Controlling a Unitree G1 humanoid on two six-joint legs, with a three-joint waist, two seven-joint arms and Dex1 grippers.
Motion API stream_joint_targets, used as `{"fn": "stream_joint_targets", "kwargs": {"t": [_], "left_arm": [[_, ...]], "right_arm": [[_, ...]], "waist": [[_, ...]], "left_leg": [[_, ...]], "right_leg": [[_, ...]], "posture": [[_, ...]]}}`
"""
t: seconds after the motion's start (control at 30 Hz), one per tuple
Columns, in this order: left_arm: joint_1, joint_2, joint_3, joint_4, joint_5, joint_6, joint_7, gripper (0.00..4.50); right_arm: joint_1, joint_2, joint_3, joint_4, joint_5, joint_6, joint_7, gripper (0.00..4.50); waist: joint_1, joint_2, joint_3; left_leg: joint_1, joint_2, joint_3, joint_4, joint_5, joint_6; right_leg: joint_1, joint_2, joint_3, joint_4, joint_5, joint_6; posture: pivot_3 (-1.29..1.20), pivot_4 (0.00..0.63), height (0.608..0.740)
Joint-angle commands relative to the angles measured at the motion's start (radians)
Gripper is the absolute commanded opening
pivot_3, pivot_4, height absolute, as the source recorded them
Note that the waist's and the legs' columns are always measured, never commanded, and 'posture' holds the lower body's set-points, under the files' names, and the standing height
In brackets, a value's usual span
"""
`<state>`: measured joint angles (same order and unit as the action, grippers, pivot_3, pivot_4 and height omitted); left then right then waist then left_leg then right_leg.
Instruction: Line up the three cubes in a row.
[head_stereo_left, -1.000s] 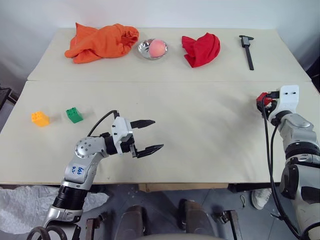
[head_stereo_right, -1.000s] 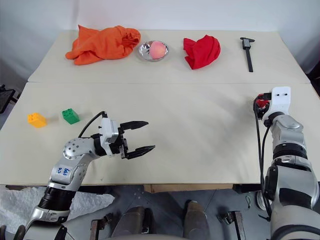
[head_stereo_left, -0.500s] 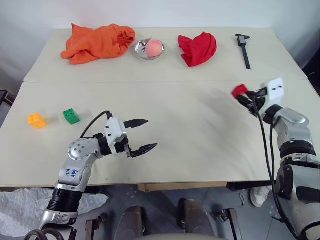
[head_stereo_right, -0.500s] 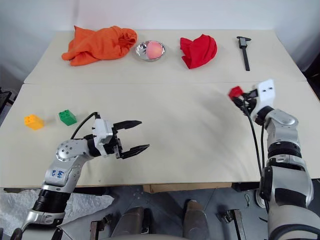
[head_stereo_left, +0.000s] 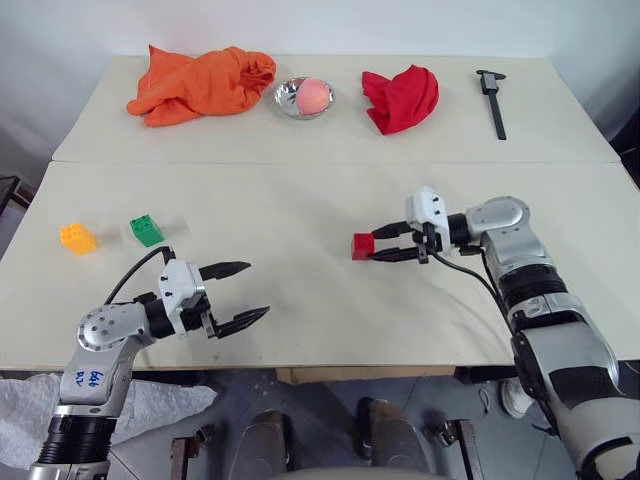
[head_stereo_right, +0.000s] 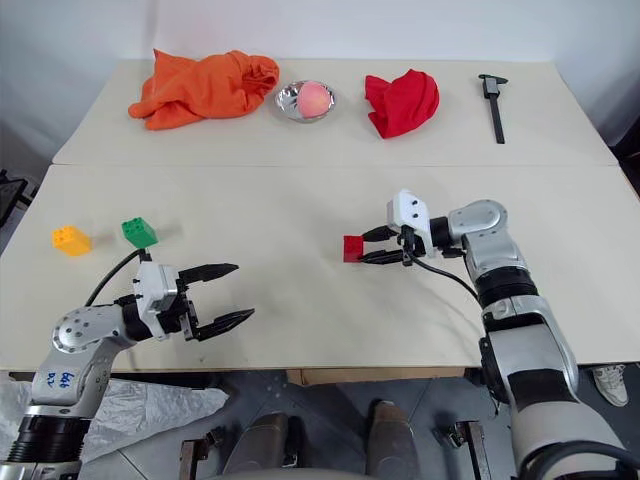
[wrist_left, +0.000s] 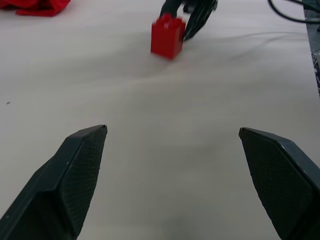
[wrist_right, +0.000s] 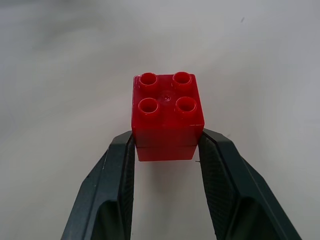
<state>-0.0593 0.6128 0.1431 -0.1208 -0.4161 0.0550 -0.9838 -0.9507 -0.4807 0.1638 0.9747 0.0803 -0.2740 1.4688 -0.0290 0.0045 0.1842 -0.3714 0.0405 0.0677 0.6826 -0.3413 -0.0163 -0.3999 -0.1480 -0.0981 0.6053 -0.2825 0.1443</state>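
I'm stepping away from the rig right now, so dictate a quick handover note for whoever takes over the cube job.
Right end effector: shut on the red cube, mid-table.
Left end effector: open, empty, near the front edge.
Green cube and yellow-orange cube sit side by side at the table's left.
Done: red cube picked up.
Left: let go of it here, then set the other two down in line with it.

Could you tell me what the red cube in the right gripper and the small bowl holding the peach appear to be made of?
Red cube: likely moulded plastic, smooth and slightly glossy; crisp round studs and soft highlights on top. Small bowl: probably polished metal; silvery, mirror-like rim, though shiny plastic cannot be ruled out.
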Motion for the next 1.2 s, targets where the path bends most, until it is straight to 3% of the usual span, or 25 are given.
{"fn": "stream_joint_targets", "kwargs": {"t": [0.03, 0.33, 0.47, 0.7, 0.8, 0.93, 1.2], "left_arm": [[0.028, 0.006, 0.034, -0.059, -0.024, 0.007, 0.020, 4.50], [0.176, -0.018, 0.169, -0.118, -0.042, 0.001, 0.112, 4.50], [0.323, -0.140, 0.387, -0.102, -0.023, -0.109, 0.295, 4.50], [0.516, -0.390, 0.611, -0.127, -0.058, -0.192, 0.558, 4.50], [0.556, -0.446, 0.600, -0.154, -0.058, -0.207, 0.585, 4.50], [0.538, -0.447, 0.531, -0.220, -0.049, -0.123, 0.638, 4.50], [0.251, -0.436, 0.332, -0.402, 0.096, 0.232, 0.984, 4.50]], "right_arm": [[-0.043, 0.016, -0.015, 0.065, -0.016, -0.039, -0.021, 1.45], [-0.026, -0.011, -0.100, 0.038, 0.053, -0.127, 0.037, 4.44], [0.078, -0.059, -0.194, -0.148, 0.245, -0.028, 0.139, 4.47], [0.369, -0.018, -0.264, -0.547, 0.398, 0.018, 0.044, 4.47], [0.438, -0.015, -0.266, -0.633, 0.412, 0.107, -0.030, 4.47], [0.476, -0.025, -0.259, -0.661, 0.405, 0.136, -0.046, 4.47], [0.491, -0.104, -0.257, -0.623, 0.396, 0.258, -0.019, 4.47]], "waist": [[-0.003, 0.000, 0.000], [-0.004, 0.000, 0.000], [-0.002, 0.000, 0.000], [0.003, -0.001, 0.000], [0.004, -0.002, 0.000], [0.015, -0.004, -0.001], [0.031, -0.005, -0.002]], "left_leg": [[0.000, 0.000, 0.000, 0.000, 0.000, 0.000], [0.001, 0.001, 0.000, 0.000, 0.000, 0.000], [0.000, 0.001, 0.000, -0.001, -0.001, 0.000], [0.001, 0.003, 0.001, 0.000, -0.004, 0.000], [0.001, 0.003, 0.002, 0.000, -0.006, 0.000], [0.002, 0.004, 0.001, 0.001, -0.006, 0.000], [0.001, 0.004, 0.001, 0.002, -0.005, 0.000]], "right_leg": [[0.000, 0.000, 0.000, 0.000, 0.000, 0.000], [0.000, 0.000, 0.000, 0.001, 0.000, 0.000], [0.000, 0.000, 0.000, -0.001, 0.000, 0.000], [0.002, 0.000, -0.004, -0.003, 0.000, 0.000], [0.002, 0.000, -0.004, -0.004, 0.000, 0.000], [0.002, 0.000, -0.004, -0.004, 0.000, -0.001], [0.002, 0.000, -0.004, -0.002, 0.000, -0.002]], "posture": [[0.00, 0.150, 0.740], [0.00, 0.150, 0.740], [0.00, 0.150, 0.740], [0.00, 0.150, 0.740], [0.00, 0.150, 0.740], [0.00, 0.150, 0.740], [0.00, 0.150, 0.740]]}}
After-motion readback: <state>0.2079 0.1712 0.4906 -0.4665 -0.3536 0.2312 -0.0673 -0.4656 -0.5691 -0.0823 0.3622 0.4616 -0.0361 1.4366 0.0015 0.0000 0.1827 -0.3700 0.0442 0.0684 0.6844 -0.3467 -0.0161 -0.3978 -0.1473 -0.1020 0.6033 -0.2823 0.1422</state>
